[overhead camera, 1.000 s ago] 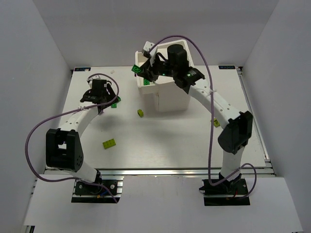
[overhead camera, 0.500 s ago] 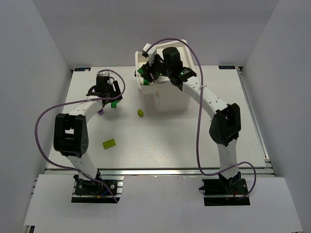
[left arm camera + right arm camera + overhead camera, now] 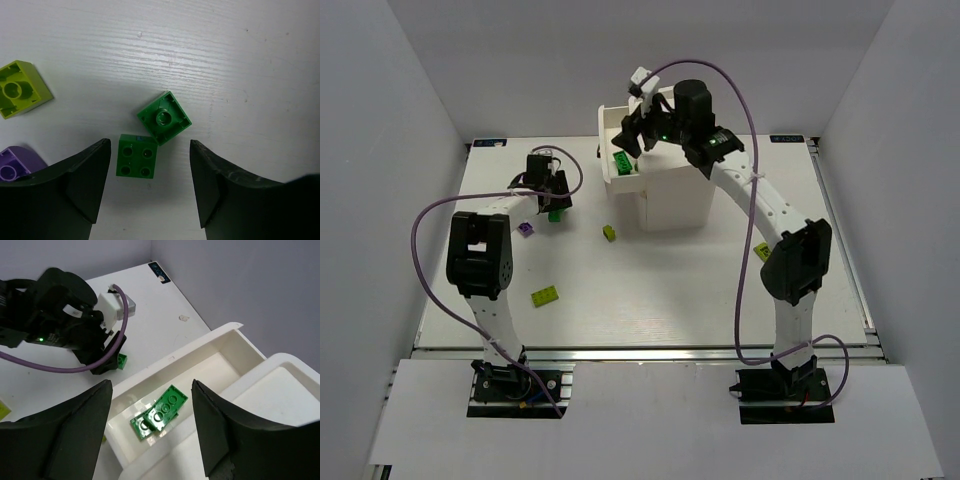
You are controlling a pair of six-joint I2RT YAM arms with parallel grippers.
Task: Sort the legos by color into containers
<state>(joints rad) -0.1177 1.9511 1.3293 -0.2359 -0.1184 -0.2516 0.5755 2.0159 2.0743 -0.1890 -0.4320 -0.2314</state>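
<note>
My left gripper (image 3: 551, 193) is open and empty, low over two dark green legos on the table. In the left wrist view the gripper (image 3: 150, 165) straddles a studs-up green lego (image 3: 136, 156), and a second green lego (image 3: 164, 117) lies just beyond it, underside up. My right gripper (image 3: 638, 128) is open and empty above the pulled-out top drawer (image 3: 607, 170) of the white cabinet (image 3: 675, 200). The right wrist view (image 3: 151, 405) shows green legos (image 3: 161, 412) lying in that drawer (image 3: 165, 362). A lime lego (image 3: 17, 89) and a purple lego (image 3: 15, 162) lie left of the left gripper.
More legos lie on the table: a lime one (image 3: 545, 295) at the front left, a small lime one (image 3: 609, 233) near the cabinet, a purple one (image 3: 525, 229), and a lime one (image 3: 762, 251) beside the right arm. White walls enclose the table.
A green lego that was at my right gripper now lies in the drawer, and that gripper has shifted right. My left gripper has moved right, over the green legos.
</note>
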